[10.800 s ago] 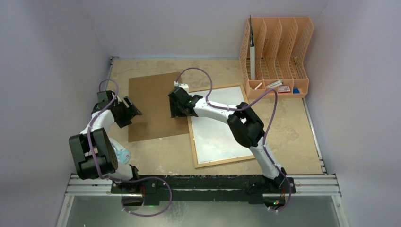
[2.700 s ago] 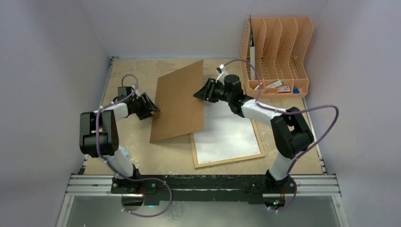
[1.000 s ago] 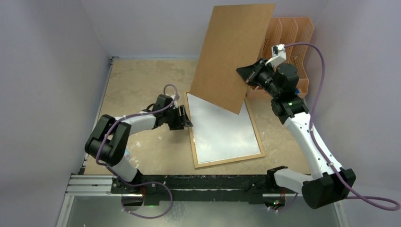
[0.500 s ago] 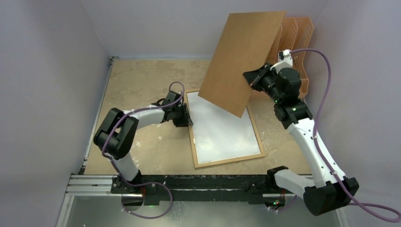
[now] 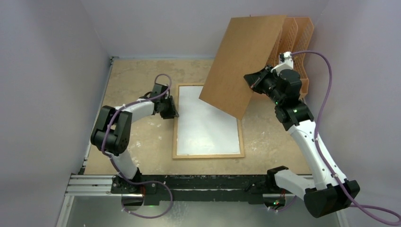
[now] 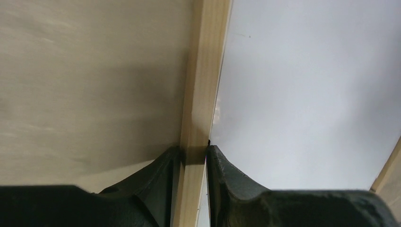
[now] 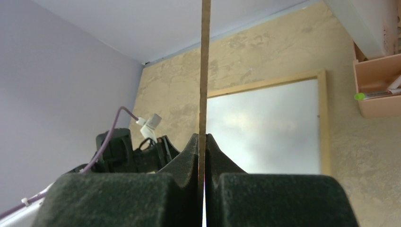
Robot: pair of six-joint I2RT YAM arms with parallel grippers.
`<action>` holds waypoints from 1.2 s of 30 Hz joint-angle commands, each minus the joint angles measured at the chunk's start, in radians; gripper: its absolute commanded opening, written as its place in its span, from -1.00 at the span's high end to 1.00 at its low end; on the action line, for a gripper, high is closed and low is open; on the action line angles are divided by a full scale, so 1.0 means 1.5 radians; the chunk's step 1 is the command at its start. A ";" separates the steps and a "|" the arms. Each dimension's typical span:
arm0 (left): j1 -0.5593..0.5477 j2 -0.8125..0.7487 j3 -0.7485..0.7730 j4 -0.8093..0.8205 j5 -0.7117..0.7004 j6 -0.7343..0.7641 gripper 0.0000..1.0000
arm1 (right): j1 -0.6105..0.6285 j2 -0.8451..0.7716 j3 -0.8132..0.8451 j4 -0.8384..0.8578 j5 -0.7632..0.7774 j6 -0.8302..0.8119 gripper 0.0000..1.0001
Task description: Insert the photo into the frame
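A: The overhead view is bright and even. Light falls softly from above, so shadows on the table [image 5: 142, 75] are faint.

B: Any glare?

A: A cloudy sheen on the white pane of the frame [image 5: 208, 155]. In the left wrist view the left gripper [image 6: 193, 150] is soft-focused, with a dim shadow beside it.

B: And the right?

A: The right gripper [image 7: 202, 138] is a dark blur, and the background is sharp.

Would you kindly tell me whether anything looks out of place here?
The brown backing board is off the frame: the right hand holds it tilted in the air above the frame's far right corner. The left hand pinches the frame's left border. No photo is visible.
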 commanded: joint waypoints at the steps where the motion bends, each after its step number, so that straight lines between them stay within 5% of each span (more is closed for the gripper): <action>1: 0.073 0.041 0.007 -0.089 -0.088 0.094 0.42 | 0.002 -0.005 -0.002 0.068 -0.034 0.013 1.00; 5: 0.087 0.054 0.056 -0.106 -0.019 0.130 0.38 | 0.002 0.031 -0.012 0.052 -0.078 -0.004 1.00; 14: 0.096 0.004 0.089 -0.134 0.045 0.142 0.13 | 0.002 0.101 -0.054 0.091 -0.362 -0.009 1.00; 25: 0.138 -0.070 0.086 -0.119 0.039 0.119 0.07 | 0.003 0.177 -0.172 0.284 -0.438 0.121 1.00; 36: 0.138 -0.030 0.022 -0.047 0.109 0.080 0.22 | 0.005 0.251 -0.236 0.376 -0.461 0.166 1.00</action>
